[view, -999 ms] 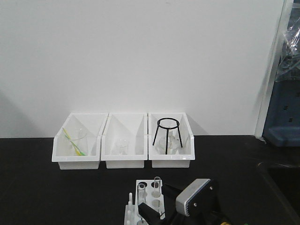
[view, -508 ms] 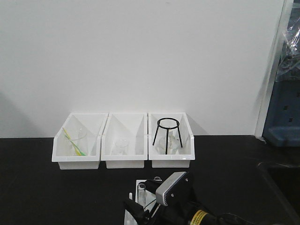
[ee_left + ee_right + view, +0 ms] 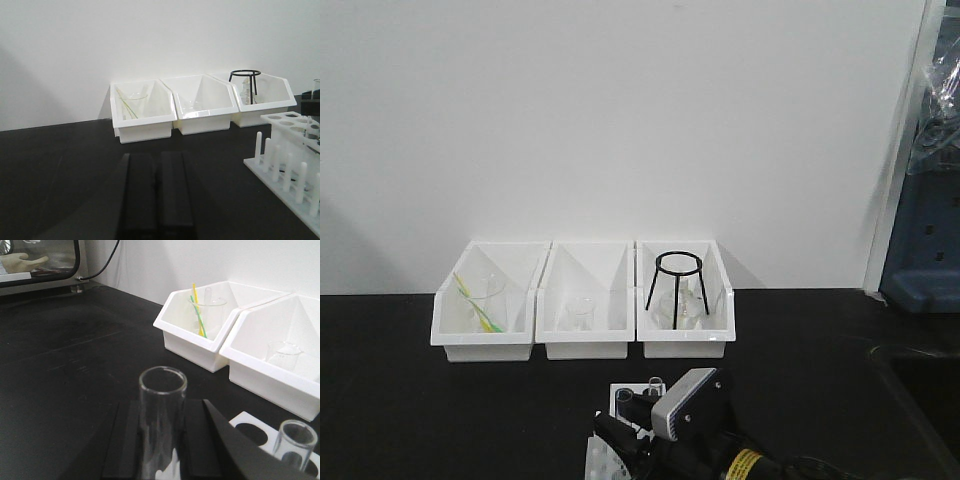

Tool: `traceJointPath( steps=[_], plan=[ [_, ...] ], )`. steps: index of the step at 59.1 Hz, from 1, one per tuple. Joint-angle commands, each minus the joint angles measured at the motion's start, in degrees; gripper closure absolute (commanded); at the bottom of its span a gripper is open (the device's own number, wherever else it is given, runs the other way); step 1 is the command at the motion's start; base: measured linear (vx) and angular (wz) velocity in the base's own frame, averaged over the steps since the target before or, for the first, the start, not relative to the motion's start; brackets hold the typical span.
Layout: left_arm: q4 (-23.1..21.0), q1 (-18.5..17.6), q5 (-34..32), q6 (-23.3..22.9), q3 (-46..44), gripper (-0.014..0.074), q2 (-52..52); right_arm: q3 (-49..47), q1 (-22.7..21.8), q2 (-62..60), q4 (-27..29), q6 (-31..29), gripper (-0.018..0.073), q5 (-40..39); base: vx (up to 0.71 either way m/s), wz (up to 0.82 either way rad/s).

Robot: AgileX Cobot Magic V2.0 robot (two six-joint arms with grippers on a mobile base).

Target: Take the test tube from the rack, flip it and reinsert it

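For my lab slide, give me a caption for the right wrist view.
Right gripper bracketing an upright, open-topped test tube, a second tube in the rack, white bins behind.

Right arm (image 3: 720, 458), bottom centre of front view: black body, grey boxy camera housing (image 3: 685, 402), yellow label (image 3: 744, 465) with dark print. Left gripper (image 3: 156, 157): twin flat matte-black fingers (image 3: 140, 195).
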Motion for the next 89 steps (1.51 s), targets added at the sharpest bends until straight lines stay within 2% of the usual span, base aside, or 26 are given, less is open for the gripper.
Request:
traceJointPath(
  steps=[1,10,23,30,34,37,39,44,48,51,55,58,62,66,69,71,74,81,89],
  plan=[
    [0.0,-0.01,-4.65,-0.13,-0.34,0.0602,-0.44,-1.52,0.0,-3.5,0.53,0.25,0.0574,-5.38,0.0,0.0],
    [0.0,-0.01,-4.65,-0.13,-0.34,0.0602,-0.44,-1.96,0.0,-9.65,1.71,4.69,0.0573,-4.14,0.0,0.0],
    [0.0,-0.01,-4.65,-0.13,-0.34,0.0602,-0.44,-11.13,-0.06,-21.63,0.42,9.86,0.0573,14.55,0.0,0.0],
    [0.0,-0.01,-4.65,-0.13,-0.34,0.0602,-0.44,-17.09,-0.06,-25.28,-1.3,8.95,0.0573,24.77,0.0,0.0],
    [0.0,-0.01,-4.65,-0.13,-0.34,0.0602,-0.44,-20.17,-0.2,-26.53,-7.92,3.27,0.0572,30.33,0.0,0.0],
    [0.0,-0.01,-4.65,-0.13,-0.34,0.0602,-0.44,-21.93,-0.2,-27.0,-16.36,-4.46,0.0571,33.88,0.0,0.0],
    [0.0,-0.01,-4.65,-0.13,-0.34,0.0602,-0.44,-22.91,-0.2,-27.25,-25.01,-12.21,0.0571,36.95,0.0,0.0],
    [0.0,-0.01,-4.65,-0.13,-0.34,0.0602,-0.44,-23.27,-0.2,-27.25,-40.16,-24.19,0.057,40.07,0.0,0.0],
    [0.0,-0.01,-4.65,-0.13,-0.34,0.0602,-0.44,-23.27,-0.2,-27.25,-47.7,-26.89,0.057,40.65,0.0,0.0],
    [0.0,-0.01,-4.65,-0.13,-0.34,0.0602,-0.44,-23.27,-0.2,-27.25,-48.95,-25.84,0.057,40.29,0.0,0.0],
    [0.0,-0.01,-4.65,-0.13,-0.34,0.0602,-0.44,-23.27,-0.2,-27.36,-47.61,-22.39,0.057,40.0,0.0,0.0],
    [0.0,-0.01,-4.65,-0.13,-0.34,0.0602,-0.44,-23.32,-0.2,-27.49,-43.37,-17.5,0.057,40.0,0.0,0.0],
    [0.0,-0.01,-4.65,-0.13,-0.34,0.0602,-0.44,-23.82,-0.2,-27.79,-31.74,-5.82,0.057,40.48,0.0,0.0],
    [0.0,-0.01,-4.65,-0.13,-0.34,0.0602,-0.44,-24.33,-0.2,-28.4,-16.48,8.4,0.057,41.59,0.0,0.0],
    [0.0,-0.01,-4.65,-0.13,-0.34,0.0602,-0.44,-24.33,-0.2,-28.46,-6.21,15.6,0.057,41.69,0.0,0.0],
    [0.0,-0.01,-4.65,-0.13,-0.34,0.0602,-0.44,-24.27,-0.2,-28.41,-2.15,18.18,0.057,41.57,0.0,0.0],
    [0.0,-0.01,-4.65,-0.13,-0.34,0.0602,-0.44,-24.27,-0.2,-28.14,0.27,18.74,0.057,40.9,0.0,0.0],
    [0.0,-0.01,-4.65,-0.13,-0.34,0.0602,-0.44,-23.11,-0.2,-27.3,0.23,18.73,0.057,37.38,0.0,0.0],
    [0.0,-0.01,-4.65,-0.13,-0.34,0.0602,-0.44,-15.89,-0.2,-27.22,0.07,15.62,0.057,25.43,0.0,0.0]
  ],
)
